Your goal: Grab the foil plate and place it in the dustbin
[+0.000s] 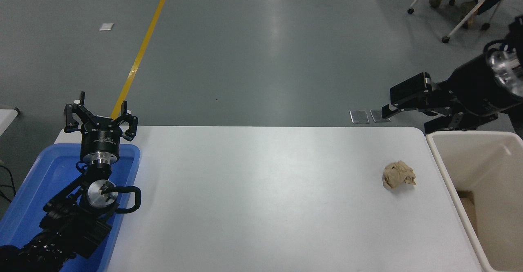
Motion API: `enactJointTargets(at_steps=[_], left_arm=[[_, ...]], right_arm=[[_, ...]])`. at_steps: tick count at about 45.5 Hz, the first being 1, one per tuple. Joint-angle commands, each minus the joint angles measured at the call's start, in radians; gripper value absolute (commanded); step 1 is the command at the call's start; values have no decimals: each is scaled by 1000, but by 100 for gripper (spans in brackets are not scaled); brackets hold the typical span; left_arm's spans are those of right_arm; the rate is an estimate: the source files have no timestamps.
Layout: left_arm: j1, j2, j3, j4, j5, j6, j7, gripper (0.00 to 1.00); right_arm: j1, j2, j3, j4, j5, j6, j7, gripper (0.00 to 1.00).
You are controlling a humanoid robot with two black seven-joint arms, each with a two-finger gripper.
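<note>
Head view | white table (261, 190) | grey floor (261, 51) | yellow line (141, 51)
</note>
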Motion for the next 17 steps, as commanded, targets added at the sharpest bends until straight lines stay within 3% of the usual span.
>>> enactJointTargets(at_steps=[1,17], left_arm=[[0,1,0,0,-1,2,0,99],[0,-1,0,0,-1,0,0,99]], right_arm=[[105,-39,-9,16,-41,55,0,100],[105,-73,-58,-5,-29,55,0,100]])
